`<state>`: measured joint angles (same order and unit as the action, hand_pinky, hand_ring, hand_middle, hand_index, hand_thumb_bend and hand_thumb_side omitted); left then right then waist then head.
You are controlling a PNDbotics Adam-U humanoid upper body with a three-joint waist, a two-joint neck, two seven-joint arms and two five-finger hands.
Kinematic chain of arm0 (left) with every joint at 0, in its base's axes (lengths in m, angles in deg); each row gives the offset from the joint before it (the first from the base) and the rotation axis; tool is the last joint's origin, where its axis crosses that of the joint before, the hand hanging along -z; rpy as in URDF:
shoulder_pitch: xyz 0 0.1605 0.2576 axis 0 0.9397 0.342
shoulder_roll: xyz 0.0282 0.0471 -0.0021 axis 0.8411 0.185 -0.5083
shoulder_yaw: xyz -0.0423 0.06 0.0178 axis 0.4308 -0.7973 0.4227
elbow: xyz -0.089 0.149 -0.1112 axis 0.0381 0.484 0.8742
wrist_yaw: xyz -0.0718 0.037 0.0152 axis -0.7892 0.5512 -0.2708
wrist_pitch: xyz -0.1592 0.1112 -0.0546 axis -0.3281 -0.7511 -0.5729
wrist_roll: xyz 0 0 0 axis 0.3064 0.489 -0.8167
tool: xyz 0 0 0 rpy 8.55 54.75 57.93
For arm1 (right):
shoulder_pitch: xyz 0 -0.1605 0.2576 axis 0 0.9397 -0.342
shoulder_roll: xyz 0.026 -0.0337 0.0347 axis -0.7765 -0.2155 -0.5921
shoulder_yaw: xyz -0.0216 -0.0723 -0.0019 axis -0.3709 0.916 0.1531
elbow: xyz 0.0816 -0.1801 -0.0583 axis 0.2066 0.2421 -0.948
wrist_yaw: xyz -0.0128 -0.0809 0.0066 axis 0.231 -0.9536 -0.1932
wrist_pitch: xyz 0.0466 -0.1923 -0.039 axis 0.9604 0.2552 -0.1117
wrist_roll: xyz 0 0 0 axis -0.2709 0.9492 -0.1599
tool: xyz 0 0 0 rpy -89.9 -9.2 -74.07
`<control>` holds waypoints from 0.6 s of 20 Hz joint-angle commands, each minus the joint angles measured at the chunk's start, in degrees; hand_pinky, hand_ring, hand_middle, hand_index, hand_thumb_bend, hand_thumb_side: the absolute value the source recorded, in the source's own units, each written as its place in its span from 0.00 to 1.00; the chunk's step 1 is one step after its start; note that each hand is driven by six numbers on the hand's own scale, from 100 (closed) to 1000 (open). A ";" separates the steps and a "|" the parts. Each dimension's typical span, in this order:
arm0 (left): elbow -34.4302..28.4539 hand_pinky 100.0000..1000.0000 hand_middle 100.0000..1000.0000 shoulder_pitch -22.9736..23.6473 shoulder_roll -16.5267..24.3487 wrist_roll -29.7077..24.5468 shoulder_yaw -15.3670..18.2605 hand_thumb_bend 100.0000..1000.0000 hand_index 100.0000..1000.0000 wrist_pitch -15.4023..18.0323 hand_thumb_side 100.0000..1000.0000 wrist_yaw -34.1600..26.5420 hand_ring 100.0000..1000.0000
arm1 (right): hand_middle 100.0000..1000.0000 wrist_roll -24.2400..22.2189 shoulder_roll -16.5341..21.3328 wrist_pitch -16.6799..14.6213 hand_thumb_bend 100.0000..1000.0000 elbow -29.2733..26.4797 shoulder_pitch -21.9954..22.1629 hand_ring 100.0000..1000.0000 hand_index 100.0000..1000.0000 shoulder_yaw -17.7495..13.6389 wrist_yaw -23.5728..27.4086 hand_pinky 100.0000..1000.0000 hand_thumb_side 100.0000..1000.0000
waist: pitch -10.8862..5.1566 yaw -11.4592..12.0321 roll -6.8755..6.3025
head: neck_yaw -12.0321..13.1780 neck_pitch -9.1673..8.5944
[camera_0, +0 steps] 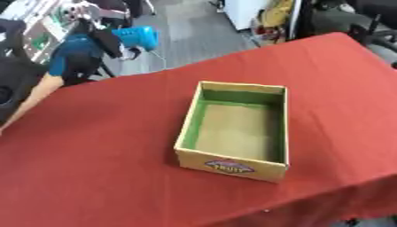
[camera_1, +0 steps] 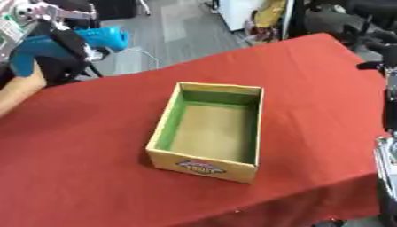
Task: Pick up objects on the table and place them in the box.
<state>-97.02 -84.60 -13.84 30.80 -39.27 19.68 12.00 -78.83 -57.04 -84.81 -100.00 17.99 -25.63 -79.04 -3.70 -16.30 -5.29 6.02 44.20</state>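
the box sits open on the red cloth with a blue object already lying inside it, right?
Not quite. The box does sit open on the red cloth, but nothing lies inside it: the left eye view shows only its bare brown floor and green inner walls. The blue object is up at the table's far left, not in the box.

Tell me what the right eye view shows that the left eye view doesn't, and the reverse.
Only the right eye view shows part of the robot's right arm, dark with a silver section, along the picture's right edge; its hand is partly in view. Only the left eye view shows more of the table's left side. Both show the open, empty cardboard box with green inner walls on the red tablecloth, with no loose objects visible on it.
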 commanded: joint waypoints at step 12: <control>0.60 0.17 0.00 -4.48 -6.28 2.76 1.20 0.00 0.00 0.89 0.28 1.61 0.00 | 0.81 -0.28 0.24 -0.17 0.39 -0.84 -0.99 0.78 0.99 0.16 0.39 0.55 0.96 | -0.34 -0.54 0.65 | 1.46 -0.08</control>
<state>-96.21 -87.59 -20.34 33.05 -38.92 20.57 13.22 -79.04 -57.33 -84.81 -100.02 17.98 -25.50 -78.79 -3.63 -16.84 -5.20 6.94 44.20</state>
